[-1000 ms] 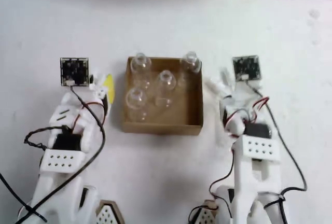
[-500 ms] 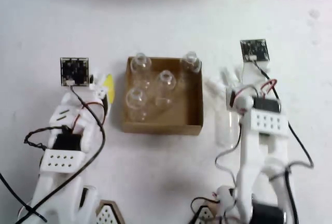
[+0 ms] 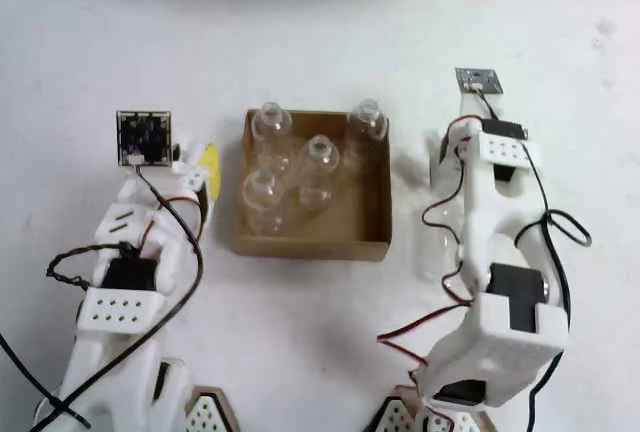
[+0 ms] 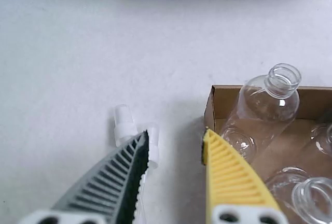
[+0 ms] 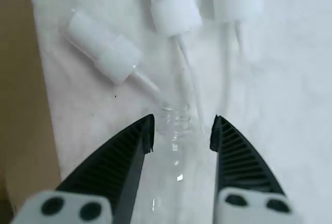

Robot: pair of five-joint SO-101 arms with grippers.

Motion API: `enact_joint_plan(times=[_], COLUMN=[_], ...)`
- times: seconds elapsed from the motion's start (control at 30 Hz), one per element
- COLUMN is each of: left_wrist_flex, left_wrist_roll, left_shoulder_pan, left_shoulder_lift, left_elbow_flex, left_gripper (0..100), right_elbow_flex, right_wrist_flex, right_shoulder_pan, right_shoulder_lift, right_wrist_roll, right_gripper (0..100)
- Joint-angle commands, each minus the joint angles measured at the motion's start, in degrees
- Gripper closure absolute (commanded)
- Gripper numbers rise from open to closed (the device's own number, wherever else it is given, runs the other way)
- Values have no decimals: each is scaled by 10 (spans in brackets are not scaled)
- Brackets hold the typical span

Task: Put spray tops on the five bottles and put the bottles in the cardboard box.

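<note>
1. The left jaws are spread and hold nothing. Two loose spray tops (image 4: 124,125) lie on the surface (image 3: 300,42) just past the tip of the grey jaw.
2. The cardboard box (image 3: 315,247) has its near wall just beside the yellow jaw, so there is little room on that side. Bare surface opens beyond the tips and off the grey side.
3. Four bottles (image 3: 318,157) already stand in the box, all with open necks, so no top looks fitted yet.
4. The fifth bottle (image 5: 175,130) lies on the surface outside the box, its neck between the right jaws. These are spread astride it and not pinching.
5. Three more spray tops (image 5: 104,47) crowd just past those jaw tips. The box wall is near on one side, with free surface on the other.
6. By my reading, all the capping and one boxing remain.
</note>
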Motion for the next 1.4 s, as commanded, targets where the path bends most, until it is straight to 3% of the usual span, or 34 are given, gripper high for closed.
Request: enact_joint_plan(times=[0.0,0.3,0.67,0.97,1.1,1.27,1.37], left_wrist_flex=[-14,-15,-13,-13,-13,-13,-13], left_wrist_roll=[-8,-8,-8,-8,-8,-8,-8], left_shoulder_pan=[5,5,5,5,6,6,6], left_shoulder_lift=[-15,-15,-15,-15,-15,-15,-15], left_elbow_flex=[0,0,0,0,0,0,0], left_gripper=[838,838,838,838,838,838,838], right_elbow_flex=[-25,-13,-16,-18,-17,-15,-15], right_wrist_flex=[7,3,2,-9,-6,-6,-6], right_shoulder_pan=[-22,-10,-9,0,0,0,0], right_shoulder_lift=[5,7,38,36,16,15,15], right_wrist_roll=[-4,-7,-4,-4,-7,-4,-4], right_gripper=[840,936,831,957,945,837,838])
